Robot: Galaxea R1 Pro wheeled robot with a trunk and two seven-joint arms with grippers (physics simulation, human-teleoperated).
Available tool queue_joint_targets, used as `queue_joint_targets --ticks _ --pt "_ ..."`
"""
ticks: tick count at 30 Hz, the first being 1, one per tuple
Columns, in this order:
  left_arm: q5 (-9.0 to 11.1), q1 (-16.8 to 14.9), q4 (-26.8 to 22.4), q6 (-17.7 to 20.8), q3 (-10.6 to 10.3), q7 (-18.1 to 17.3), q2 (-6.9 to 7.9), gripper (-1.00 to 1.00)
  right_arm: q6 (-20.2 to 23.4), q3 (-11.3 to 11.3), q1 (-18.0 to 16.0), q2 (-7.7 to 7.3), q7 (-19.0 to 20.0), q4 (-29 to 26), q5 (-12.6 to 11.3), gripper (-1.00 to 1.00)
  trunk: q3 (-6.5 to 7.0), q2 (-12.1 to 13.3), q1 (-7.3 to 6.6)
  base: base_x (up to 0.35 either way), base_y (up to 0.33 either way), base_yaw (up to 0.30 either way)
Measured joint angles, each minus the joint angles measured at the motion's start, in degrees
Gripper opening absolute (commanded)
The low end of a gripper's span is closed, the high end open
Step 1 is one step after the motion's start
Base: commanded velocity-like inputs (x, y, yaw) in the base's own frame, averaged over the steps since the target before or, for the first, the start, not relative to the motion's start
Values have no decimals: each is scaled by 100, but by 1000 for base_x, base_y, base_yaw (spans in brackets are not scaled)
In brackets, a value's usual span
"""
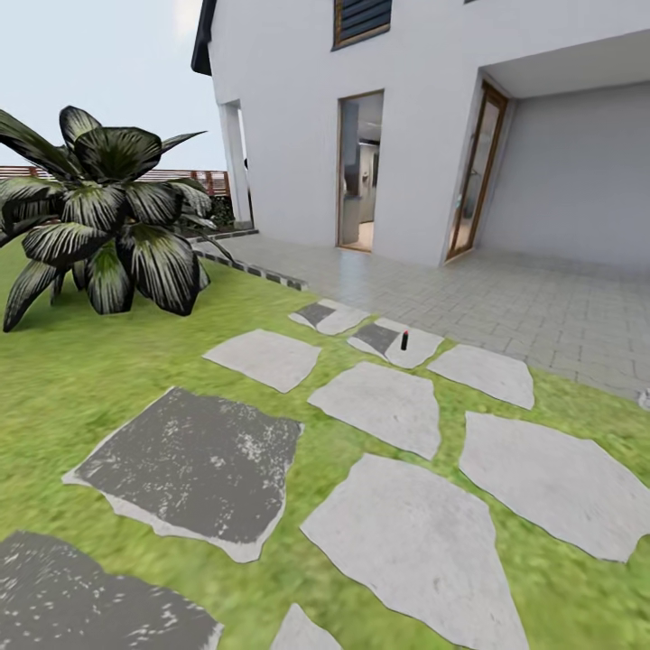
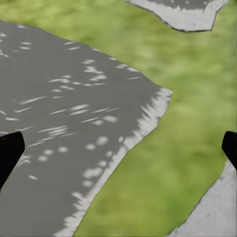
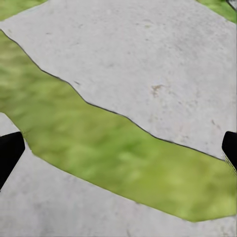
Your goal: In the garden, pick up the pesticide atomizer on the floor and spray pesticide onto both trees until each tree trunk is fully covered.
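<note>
The white house stands behind a paved patio, with the lawn and its stepping stones spreading in front and a broad striped-leaf plant to the left. Far ahead, a small dark object with a red top, probably the pesticide atomizer, stands upright on a pale stone near the patio. Both the left gripper and right gripper hang above the ground with jaws spread wide and empty. The bottle is tiny and light, so a hurried approach could knock it over.
</note>
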Motion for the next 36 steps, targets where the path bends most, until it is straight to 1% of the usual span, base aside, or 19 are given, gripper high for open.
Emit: queue_joint_targets --ticks 17,36 --pt "1 0 0 0 1 0 0 100 0 0 0 0 7 0 7 100 0 0 0 340 -5 0" --pt "0 0 0 0 -3 0 0 100 0 0 0 0 3 0 1 100 0 0 0 340 -79 0"
